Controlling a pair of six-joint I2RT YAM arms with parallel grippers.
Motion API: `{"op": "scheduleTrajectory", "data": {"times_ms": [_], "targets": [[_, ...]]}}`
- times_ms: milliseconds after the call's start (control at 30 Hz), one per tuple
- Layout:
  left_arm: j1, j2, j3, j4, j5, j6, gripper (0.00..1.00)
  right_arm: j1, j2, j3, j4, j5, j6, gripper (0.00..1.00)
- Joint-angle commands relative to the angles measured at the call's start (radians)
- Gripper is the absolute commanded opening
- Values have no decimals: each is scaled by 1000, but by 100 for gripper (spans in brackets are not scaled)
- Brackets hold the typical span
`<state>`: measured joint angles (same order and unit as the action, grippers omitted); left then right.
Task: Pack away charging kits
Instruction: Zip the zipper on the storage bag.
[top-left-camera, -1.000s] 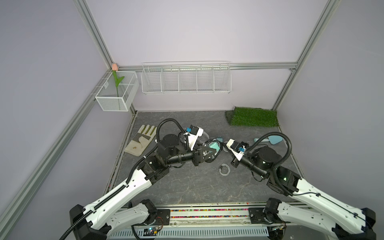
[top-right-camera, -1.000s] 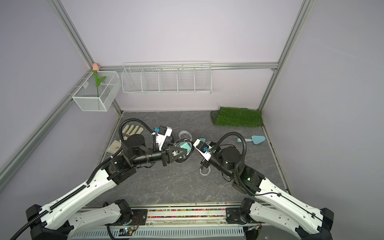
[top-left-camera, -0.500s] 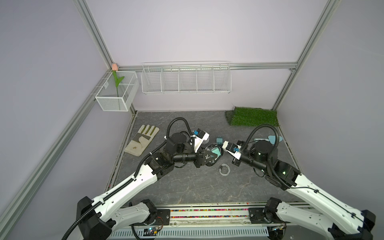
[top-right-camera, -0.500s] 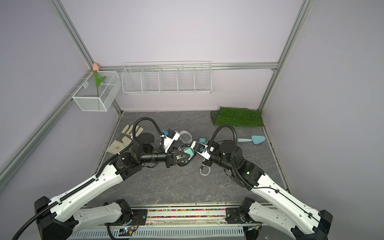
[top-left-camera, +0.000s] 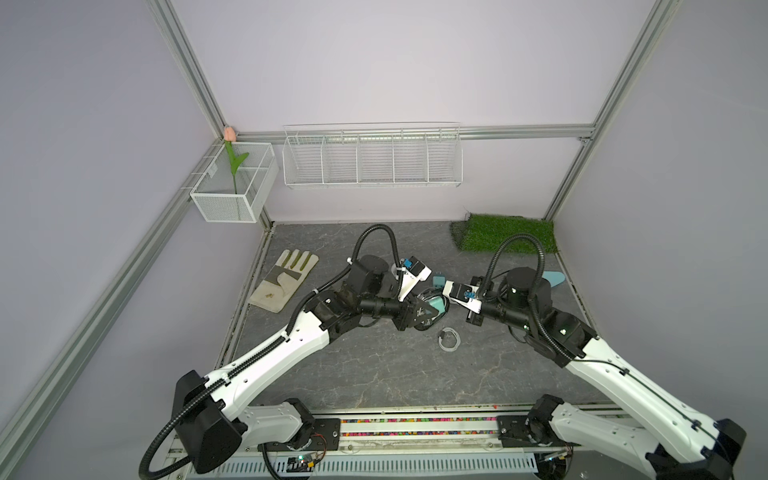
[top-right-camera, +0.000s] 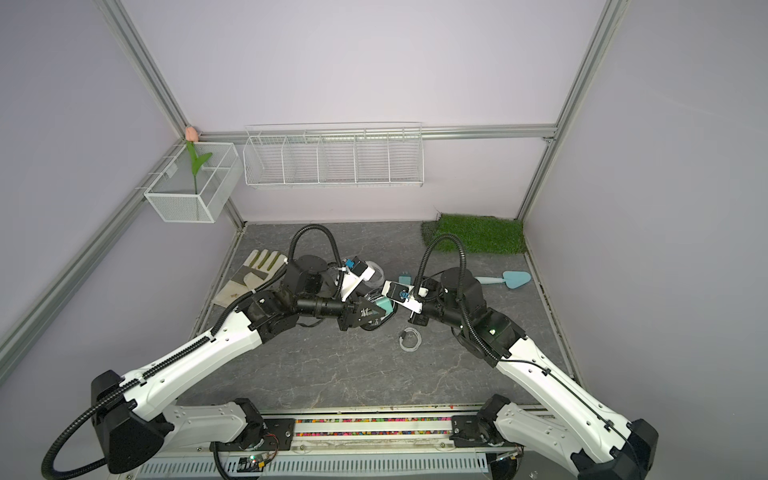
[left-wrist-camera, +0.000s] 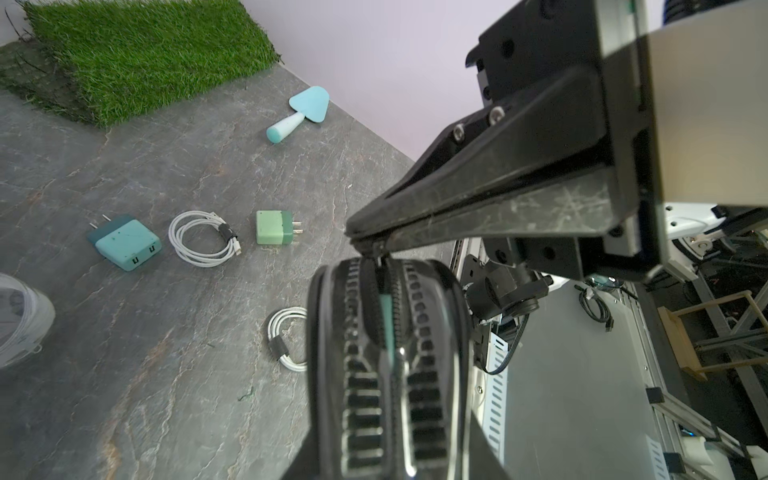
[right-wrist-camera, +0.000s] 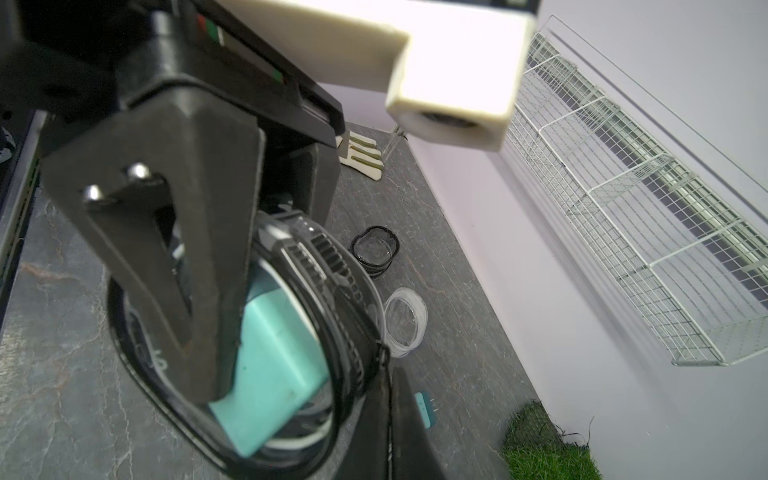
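The left gripper (top-left-camera: 420, 316) is clamped across the held case (top-left-camera: 435, 306) at mid-table. The right wrist view shows the packed adapter (right-wrist-camera: 274, 374) inside it. The right gripper (left-wrist-camera: 371, 249) has its jaws pinched together on the zip pull (left-wrist-camera: 380, 262); the left wrist view shows this, while both top views hide it under the camera. That wrist view also shows a loose teal adapter (left-wrist-camera: 124, 245), a coiled cable (left-wrist-camera: 203, 237) and a green adapter (left-wrist-camera: 274, 226) in a row. The right wrist view shows a spare black-rimmed case (right-wrist-camera: 374, 249) and a white-rimmed case (right-wrist-camera: 405, 322) out on the table.
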<state>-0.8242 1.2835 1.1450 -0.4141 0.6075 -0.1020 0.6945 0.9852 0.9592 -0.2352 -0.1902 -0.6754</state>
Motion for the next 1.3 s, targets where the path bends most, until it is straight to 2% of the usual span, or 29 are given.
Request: {"op": "scheduleTrajectory", "data": {"times_ms": [0, 167, 300, 467, 667, 733, 933, 1033, 1167, 1233, 1267], "targets": [[-25, 82, 74, -259, 103, 163, 0, -28, 44, 85, 133, -17, -83, 6], [-29, 189, 184, -401, 19, 245, 0, -106, 88, 121, 162, -155, -119, 6], [-29, 258, 239, -464, 8, 283, 0, -137, 109, 114, 234, -169, -147, 6], [-30, 318, 282, -527, 4, 322, 0, -148, 98, 96, 277, -217, -182, 6], [-31, 359, 350, -566, -36, 317, 0, -147, 75, 58, 293, -337, -213, 6], [-32, 351, 361, -570, -53, 315, 0, -144, 68, 54, 266, -328, -215, 6], [-31, 305, 350, -566, -81, 318, 0, -144, 63, -10, 323, -183, -254, 6], [-30, 257, 319, -510, -107, 303, 0, -144, 72, -44, 380, -114, -266, 6], [-29, 201, 295, -449, -168, 278, 0, -146, 91, -48, 385, -84, -252, 6], [-29, 174, 277, -403, -206, 248, 16, -146, 92, -61, 422, -69, -227, 6], [-27, 162, 271, -381, -227, 233, 32, -148, 90, -71, 458, -60, -200, 6]]}}
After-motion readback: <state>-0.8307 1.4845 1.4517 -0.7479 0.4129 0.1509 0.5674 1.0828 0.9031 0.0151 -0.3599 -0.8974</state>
